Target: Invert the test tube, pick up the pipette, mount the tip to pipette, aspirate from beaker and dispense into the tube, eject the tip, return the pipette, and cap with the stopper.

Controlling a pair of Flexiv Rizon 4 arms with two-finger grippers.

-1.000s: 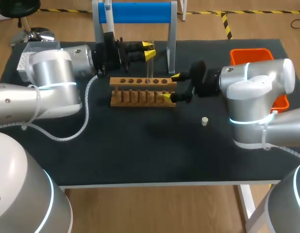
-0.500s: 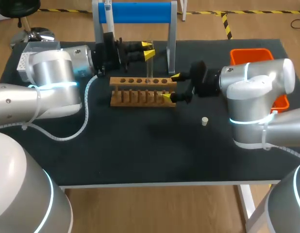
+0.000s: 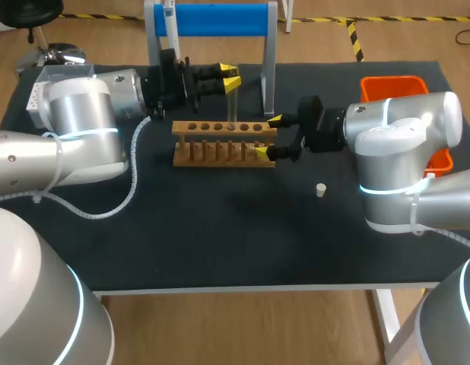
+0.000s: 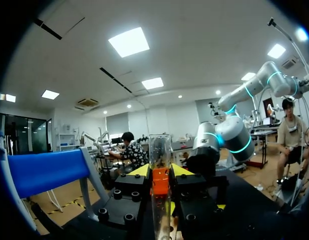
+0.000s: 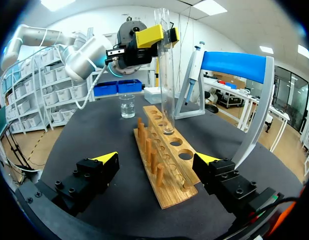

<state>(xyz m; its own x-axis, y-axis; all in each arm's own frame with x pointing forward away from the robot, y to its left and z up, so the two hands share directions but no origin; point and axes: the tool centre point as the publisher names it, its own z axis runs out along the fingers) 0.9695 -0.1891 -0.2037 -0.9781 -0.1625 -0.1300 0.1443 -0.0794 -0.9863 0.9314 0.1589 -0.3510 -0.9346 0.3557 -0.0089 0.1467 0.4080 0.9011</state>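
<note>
Left tool (image 3: 233, 78) is gripping the test tube (image 5: 166, 75) over the rack (image 3: 220, 156), right tool (image 3: 268, 136) gaping wide; I'm fearing glass catching wood.

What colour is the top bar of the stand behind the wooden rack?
Blue; the top bar shows best in the head view.

No writing, number or sign can be read on the table (image 3: 220, 228) or anything standing on it. The pipette (image 5: 193, 67) hanging on the stand (image 5: 234, 62) may carry small print, but it is too small to make out.
</note>
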